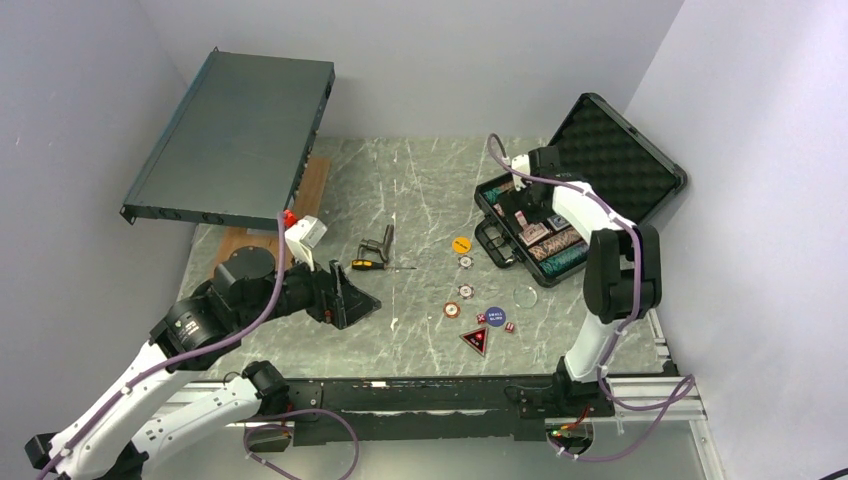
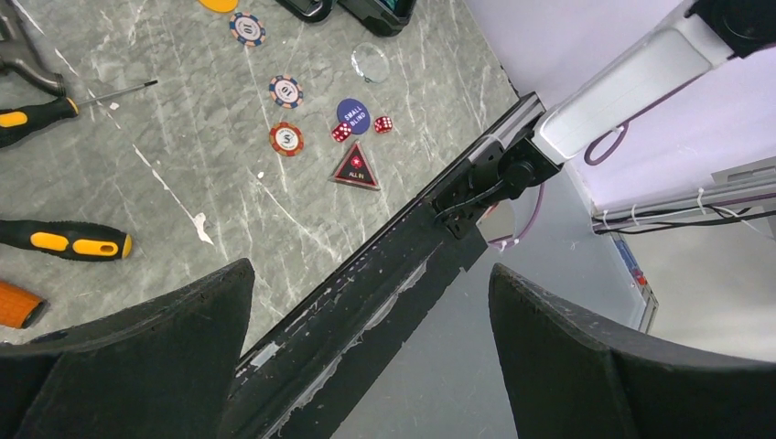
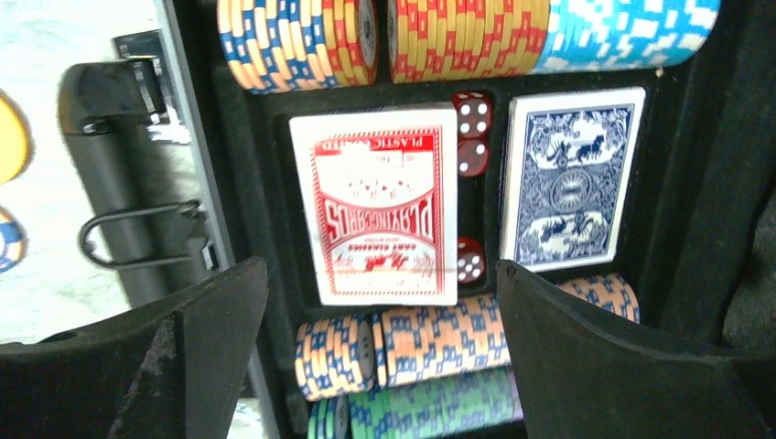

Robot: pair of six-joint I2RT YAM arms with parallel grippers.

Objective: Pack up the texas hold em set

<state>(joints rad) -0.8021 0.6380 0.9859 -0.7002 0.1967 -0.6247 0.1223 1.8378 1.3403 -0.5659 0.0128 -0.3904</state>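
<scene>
**Case open, pieces loose on the worktop**

The black case (image 1: 620,165) lies open at the right rear of the worktop (image 1: 420,190), its foam-lined lid leaning back. The right end effector (image 3: 375,274) hangs above the tray with its jaws spread wide and nothing between them. Beneath it a red deck (image 3: 380,206) and a blue deck (image 3: 569,178) lie side by side in their slots. Three red dice (image 3: 472,117) sit in the narrow channel between the decks, and rows of striped chips (image 3: 439,338) stand on edge at both ends.

Out on the marble (well apart from the case) lie three loose chips (image 2: 286,138), a blue "small blind" button (image 2: 353,115) and a triangular "all in" marker (image 2: 356,169). Two loose dice (image 2: 340,133) and a yellow button (image 1: 461,243) lie there too. The left end effector (image 1: 350,300) is fully open and empty over the left half of the worktop, near the screwdrivers (image 2: 64,240).
</scene>
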